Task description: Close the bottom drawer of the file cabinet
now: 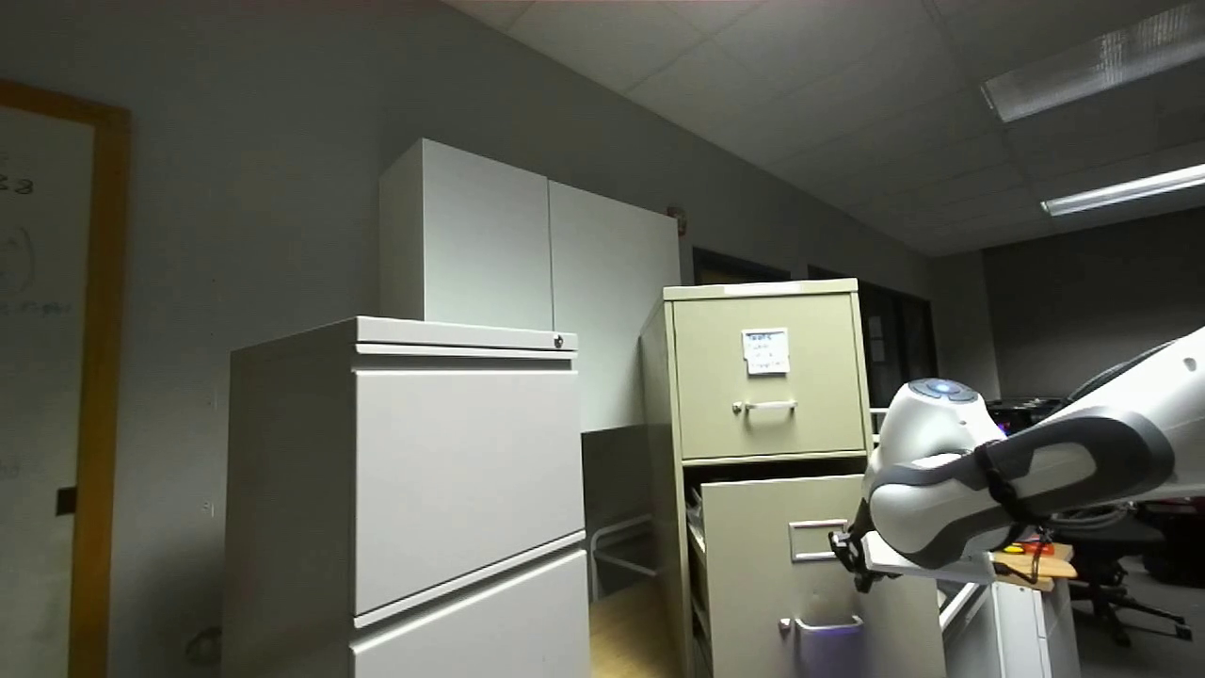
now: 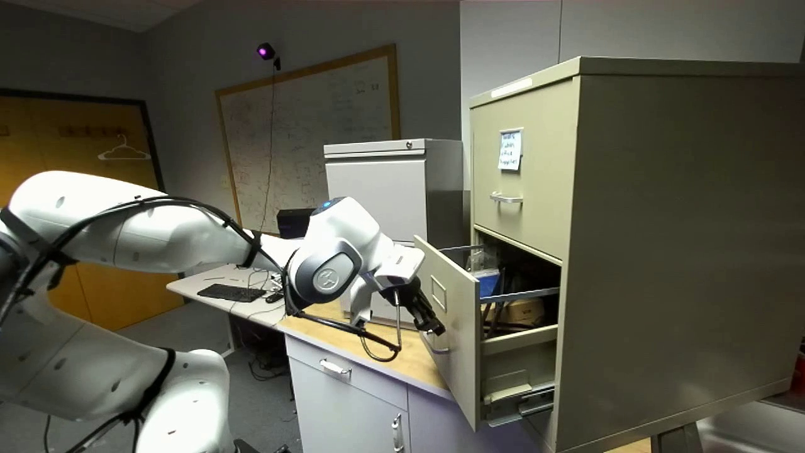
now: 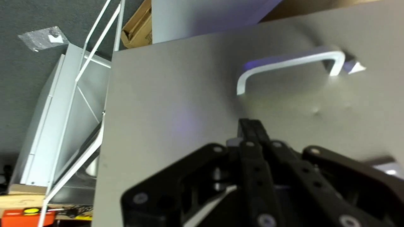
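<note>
The beige file cabinet (image 1: 767, 348) also shows in an exterior view (image 2: 679, 251). Its bottom drawer (image 1: 753, 574) is pulled out; its inside holds a blue item and a box, seen in an exterior view (image 2: 462, 327). The drawer front fills much of the wrist view (image 3: 157, 104), with its metal pull (image 3: 290, 61) above the fingertips. My gripper (image 3: 252, 121) has its fingertips together with nothing between them. It also shows in an exterior view (image 2: 438, 328), close to the drawer front near the pull. I cannot tell whether the tips touch the front.
The upper drawer (image 2: 528, 170) is shut. A light-grey cabinet (image 1: 461, 471) stands beside the file cabinet. A wooden counter (image 2: 377, 352) runs below the arm and open drawer. A white wire rack (image 3: 77, 78) stands beside the drawer in the wrist view. Cables hang from the arm.
</note>
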